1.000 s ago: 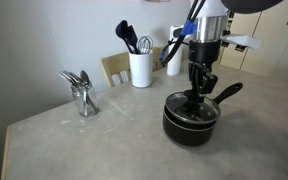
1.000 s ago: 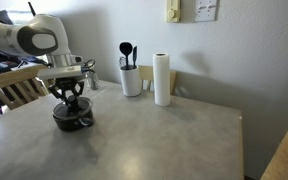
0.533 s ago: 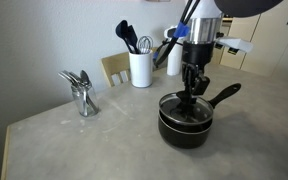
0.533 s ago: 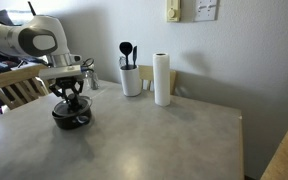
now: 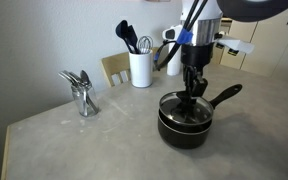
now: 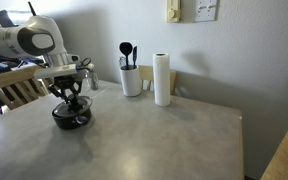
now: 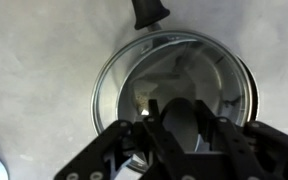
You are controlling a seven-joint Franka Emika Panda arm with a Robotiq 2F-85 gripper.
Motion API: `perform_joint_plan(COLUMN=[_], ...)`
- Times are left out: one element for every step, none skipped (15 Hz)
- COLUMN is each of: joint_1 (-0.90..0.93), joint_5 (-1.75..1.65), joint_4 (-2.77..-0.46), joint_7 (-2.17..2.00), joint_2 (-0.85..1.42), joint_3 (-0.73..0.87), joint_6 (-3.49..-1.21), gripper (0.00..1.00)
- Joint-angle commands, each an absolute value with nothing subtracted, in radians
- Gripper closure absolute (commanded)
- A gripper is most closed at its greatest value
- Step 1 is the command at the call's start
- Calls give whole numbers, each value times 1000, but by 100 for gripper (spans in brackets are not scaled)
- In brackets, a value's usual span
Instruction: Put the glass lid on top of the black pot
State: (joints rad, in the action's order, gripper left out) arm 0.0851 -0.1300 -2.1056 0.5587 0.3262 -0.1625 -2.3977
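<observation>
The black pot (image 5: 185, 130) stands on the grey table, its long handle (image 5: 225, 96) pointing right and away. It also shows in an exterior view (image 6: 71, 119). The glass lid (image 5: 173, 107) lies on the pot's rim. In the wrist view the lid (image 7: 134, 70) sits mid-frame, with the pot's handle (image 7: 149, 12) at the top. My gripper (image 5: 191, 100) reaches straight down onto the lid's middle. Its fingers (image 7: 184, 125) are closed around the small dark knob, which they mostly hide.
A white utensil holder (image 5: 140, 68) with black utensils stands at the back, beside a paper towel roll (image 6: 162, 79). A container of metal cutlery (image 5: 81, 92) sits at the left. A wooden chair (image 5: 114, 67) stands behind the table. The table's edge (image 5: 14, 150) runs close at the left.
The pot and lid have shifted slightly left and toward the camera with my gripper over the last second. Since half a second ago almost nothing has moved.
</observation>
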Motion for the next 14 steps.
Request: perform_joint_plan(joint_1=[89, 91, 96, 100, 104, 108, 113, 117, 123, 106, 106, 103, 108, 110], joint_5=[-134, -131, -130, -136, -140, -143, -151, -158, -168, -183, -196, -210, -217, -228], joint_4=[-2104, -2104, -2103, -2102, -2100, -2094, -2086, -2079, -2073, -2041, -2030, -2012, -2002, -1989], joint_7=[497, 479, 457, 438, 425, 414, 406, 401, 392, 423, 424, 430, 427, 425], joint_2=[309, 306, 301, 300, 299, 302, 306, 309, 310, 336, 340, 349, 348, 357], joint_3=[-163, -165, -166, -166, -167, -167, -166, -166, -165, -149, -145, -138, -138, -134], joint_6=[-2328, -2310, -2285, -2271, -2262, -2252, -2249, -2243, -2237, -2227, -2219, -2208, -2197, -2191], gripper=[86, 86, 86, 86, 86, 86, 86, 86, 86, 86, 86, 86, 86, 86])
